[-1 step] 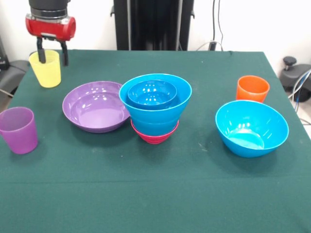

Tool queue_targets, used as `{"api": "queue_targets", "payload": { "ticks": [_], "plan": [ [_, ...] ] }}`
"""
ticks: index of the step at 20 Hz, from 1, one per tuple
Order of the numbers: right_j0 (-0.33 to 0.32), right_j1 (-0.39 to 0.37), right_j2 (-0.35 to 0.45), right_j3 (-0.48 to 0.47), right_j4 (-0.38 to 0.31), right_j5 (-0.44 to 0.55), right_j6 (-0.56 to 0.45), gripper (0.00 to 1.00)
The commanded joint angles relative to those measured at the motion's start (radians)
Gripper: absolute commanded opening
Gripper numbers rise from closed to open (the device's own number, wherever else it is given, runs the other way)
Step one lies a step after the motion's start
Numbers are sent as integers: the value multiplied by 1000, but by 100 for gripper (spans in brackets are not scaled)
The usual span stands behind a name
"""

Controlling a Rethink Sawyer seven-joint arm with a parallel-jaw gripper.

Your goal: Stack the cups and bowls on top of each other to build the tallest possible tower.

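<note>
Nearest the camera on the left, a purple cup [18, 129] stands upright on the green table [155, 194], all on its own close to the left edge. Over on the right, a little farther back, a blue bowl [251, 128] sits open side up, tipped slightly toward the camera, well apart from everything in the middle. In the centre stands the tower [155, 108]: a magenta bowl [154, 135] at the bottom with only its rim and lower side peeking out, a blue one nested in it, a big blue bowl [179, 99] flaring wide above that, and a small blue bowl [151, 93] resting inside the big one, left of its centre. Just beside the tower on its left, the wide purple bowl [95, 107] lies flat on the cloth, its right rim touching or very nearly touching the stack; which of the two is hard to call from here. Behind the lone blue bowl, farther back on the right, the orange cup [252, 89] stands upright, near that bowl but separate. And at the far left, the yellow cup [45, 68] is upright with the gripper [52, 54] right on it: two dark fingers [42, 51] straddle the cup's rim, one dipping inside the mouth, the other down its outer right side, the two held apart with the wall between them. The red wrist sits directly above.
</note>
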Motion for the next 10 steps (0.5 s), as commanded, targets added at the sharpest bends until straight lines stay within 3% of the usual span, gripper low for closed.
{"api": "queue_targets", "payload": {
  "ticks": [1, 10],
  "plan": [
    [94, 67, -11, 17, -59, -17, -107, 100],
    [114, 129, -38, -30, -80, -42, -101, 100]
  ]
}}
